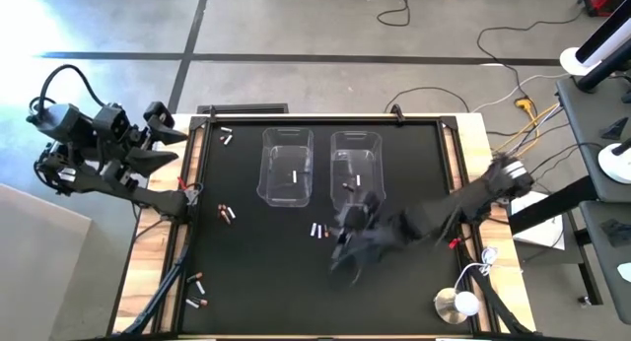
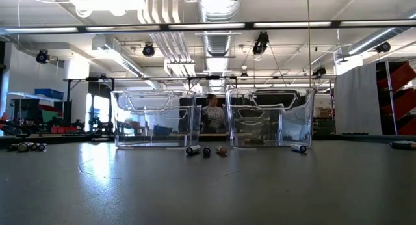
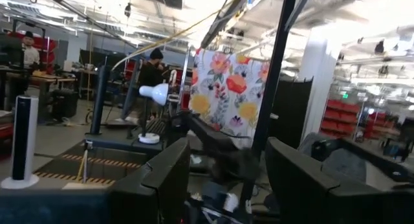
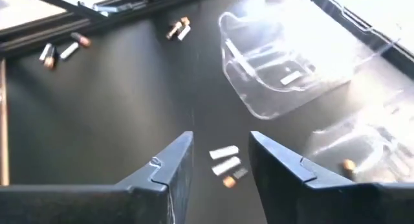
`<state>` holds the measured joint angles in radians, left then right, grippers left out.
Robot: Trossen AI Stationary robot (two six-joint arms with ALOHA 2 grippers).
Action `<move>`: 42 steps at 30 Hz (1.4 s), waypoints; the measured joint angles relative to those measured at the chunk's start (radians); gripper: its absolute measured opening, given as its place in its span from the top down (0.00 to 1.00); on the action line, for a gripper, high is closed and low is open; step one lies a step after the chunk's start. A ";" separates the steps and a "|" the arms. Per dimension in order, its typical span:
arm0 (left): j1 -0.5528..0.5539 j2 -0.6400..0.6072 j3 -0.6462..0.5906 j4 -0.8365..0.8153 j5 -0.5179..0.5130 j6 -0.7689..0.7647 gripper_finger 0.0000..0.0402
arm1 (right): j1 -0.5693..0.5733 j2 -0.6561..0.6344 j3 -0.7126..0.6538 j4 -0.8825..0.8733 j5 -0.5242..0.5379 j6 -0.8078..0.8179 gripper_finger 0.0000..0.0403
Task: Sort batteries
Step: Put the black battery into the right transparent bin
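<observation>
Fingers of the right gripper (image 4: pixel 220 169) are standing spread w/ nothing between them, hovering over a small cluster of batteries (image 4: pixel 226 162) in the lower middle of the right wrist view. Judging by that, it's lining up to straddle one cell before closing. In the high view the right gripper (image 1: pixel 347 244) is sitting blurred at lower centre of the mat, just right of the cluster (image 1: pixel 318 230).

Left gripper (image 3: pixel 223 179) is parked off the table at upper left of the high view (image 1: pixel 158 134), fingers spread, holding nothing, aimed out at the room; prob. just waiting.

Two clear bins are sitting side by side in the upper middle of the mat: left bin (image 1: pixel 287 169) w/ a pale cell in it, right bin (image 1: pixel 355 164) w/ at least one cell, type hard to tell. Placed close together, prob. so either drop is a short reach from centre.

Other batts are lying scattered: a few near the top left corner (image 1: pixel 226 136), three at left middle (image 1: pixel 227 213), more at the lower left (image 1: pixel 195 292).

Room: the mat (image 1: pixel 256 282) is offering open dark surface below and left of the cluster, so approach is looking free. The bins' near walls are close above the cluster, so that's the edge to watch when lifting. Raised frame along the table sides is well apart from the gripper.
</observation>
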<state>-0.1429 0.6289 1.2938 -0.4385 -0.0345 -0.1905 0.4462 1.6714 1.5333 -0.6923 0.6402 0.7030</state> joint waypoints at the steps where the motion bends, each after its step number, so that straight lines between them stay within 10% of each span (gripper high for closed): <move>1: 0.000 0.000 0.000 -0.003 0.000 0.007 0.55 | 0.017 0.035 0.000 0.023 0.033 0.028 0.64; 13: 0.000 -0.019 0.000 -0.080 0.001 0.055 0.55 | 0.111 0.370 -0.002 0.080 0.377 0.591 0.65; 42: 0.000 -0.080 0.000 -0.123 -0.037 0.156 0.55 | 0.013 0.507 -0.078 0.045 0.300 0.758 0.63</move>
<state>-0.1425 0.5488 1.2938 -0.5616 -0.0718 -0.0345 0.4593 2.1780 1.4552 -0.6468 0.9404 1.4614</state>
